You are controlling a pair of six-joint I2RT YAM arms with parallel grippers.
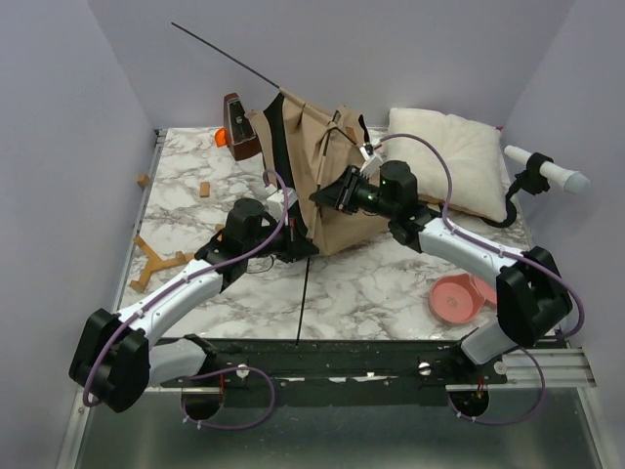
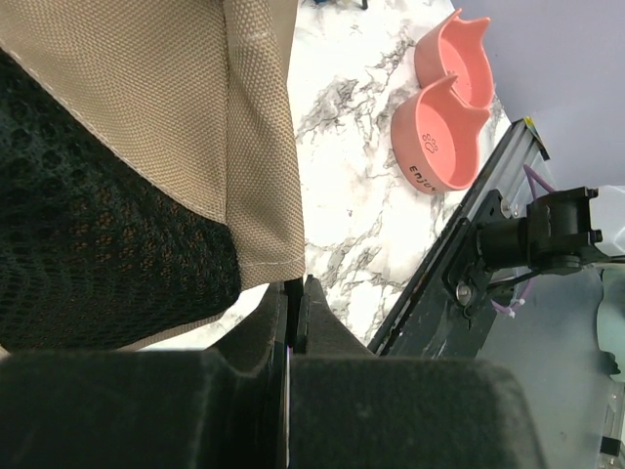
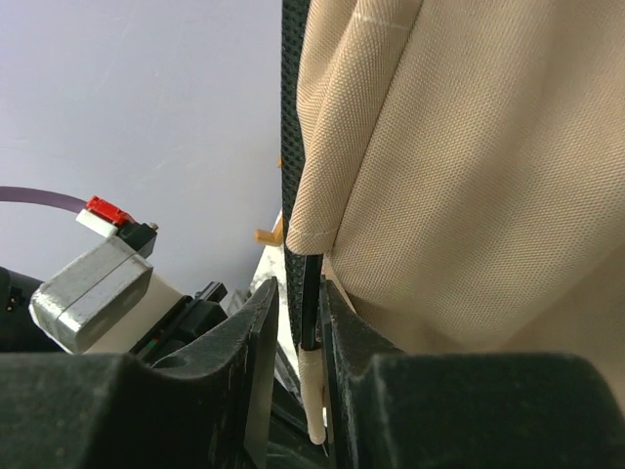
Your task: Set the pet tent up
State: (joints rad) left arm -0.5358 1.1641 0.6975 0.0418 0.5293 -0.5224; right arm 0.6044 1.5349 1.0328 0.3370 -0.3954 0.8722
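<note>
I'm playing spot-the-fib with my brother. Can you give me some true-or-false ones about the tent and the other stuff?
1. The pet tent is tan. True.
2. The pillow lies on top of the tent. False: it lies on the table, to the tent's right.
3. The pink bowl is inside the tent. False: it sits out on the table, near the right arm's base.
4. A thin black pole stands between the fingers of the right pincer. True.
5. The left pincer is wide open. False: it is shut.
</note>
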